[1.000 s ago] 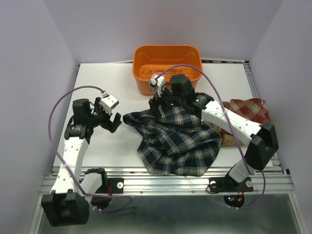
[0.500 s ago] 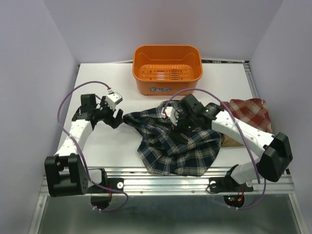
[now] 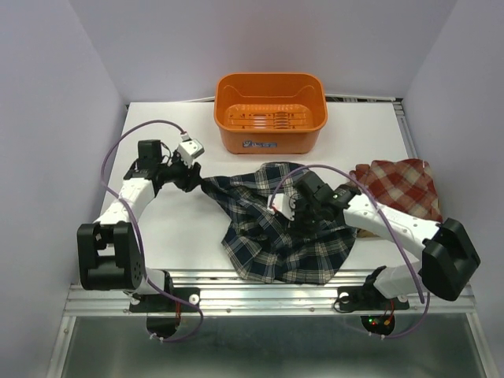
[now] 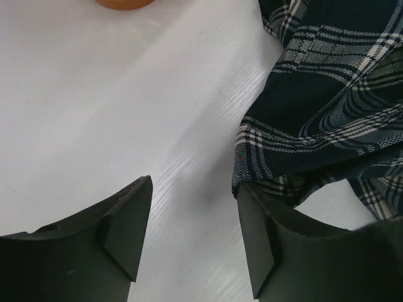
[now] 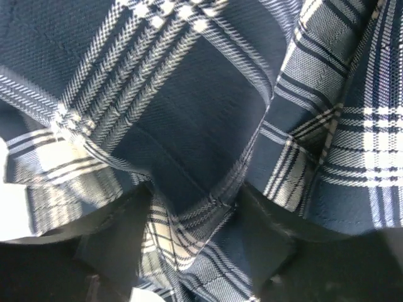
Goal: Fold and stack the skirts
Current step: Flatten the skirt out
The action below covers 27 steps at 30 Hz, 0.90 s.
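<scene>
The navy plaid skirt (image 5: pixel 189 113) fills the view, a fold bunched between the parted jaws.

Navy-green-white plaid skirt (image 3: pixel 264 240), red-and-white plaid skirt (image 3: pixel 400 185), orange basket (image 3: pixel 272 142), white table (image 3: pixel 173 228).

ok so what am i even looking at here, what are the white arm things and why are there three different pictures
Two robot arms are bolted at the near edge of a white table. The wide picture is from a camera above and behind them. The two close-ups are from cameras on the wrists, looking down at the work. On the table lie a navy plaid skirt, a red plaid skirt and an orange basket. The black left fingers are open over bare table beside the navy skirt's edge. The right fingers are apart, pressed into that skirt with a fold between them.
</scene>
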{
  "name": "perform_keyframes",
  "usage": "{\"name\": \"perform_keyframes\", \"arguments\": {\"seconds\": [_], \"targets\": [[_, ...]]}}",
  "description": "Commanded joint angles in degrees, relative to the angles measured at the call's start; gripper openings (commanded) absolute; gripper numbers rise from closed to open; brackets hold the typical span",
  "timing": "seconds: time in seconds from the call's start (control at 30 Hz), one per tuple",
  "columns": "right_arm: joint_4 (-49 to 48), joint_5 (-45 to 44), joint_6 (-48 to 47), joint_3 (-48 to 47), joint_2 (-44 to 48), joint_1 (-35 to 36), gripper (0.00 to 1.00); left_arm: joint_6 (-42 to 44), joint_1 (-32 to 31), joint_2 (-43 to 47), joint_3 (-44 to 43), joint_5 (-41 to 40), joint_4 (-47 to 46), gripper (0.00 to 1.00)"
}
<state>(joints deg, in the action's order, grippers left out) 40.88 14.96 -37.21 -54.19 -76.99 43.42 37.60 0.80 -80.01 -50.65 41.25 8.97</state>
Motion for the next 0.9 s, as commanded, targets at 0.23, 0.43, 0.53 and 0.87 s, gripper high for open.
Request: {"name": "perform_keyframes", "arguments": {"seconds": [0.23,0.43,0.53,0.87], "targets": [[-11.44,-5.56,-2.95,-7.32,-6.06,-8.16,0.07,4.05,-3.96,-1.47,-4.37,2.43,3.07,0.00],[-11.53,-0.73,-6.64,-16.89,-10.28,-16.51,0.04,10.20,-5.71,4.24,-3.14,3.39,10.09,0.00],[-11.61,1.73,-8.14,-22.43,-13.53,-20.12,0.09,12.14,-7.12,7.14,-2.79,3.92,15.27,0.00],[-9.51,-1.59,-1.29,-24.92,-11.88,-21.97,0.69,5.29,-11.52,8.91,-2.69,3.74,19.06,0.00]]}}
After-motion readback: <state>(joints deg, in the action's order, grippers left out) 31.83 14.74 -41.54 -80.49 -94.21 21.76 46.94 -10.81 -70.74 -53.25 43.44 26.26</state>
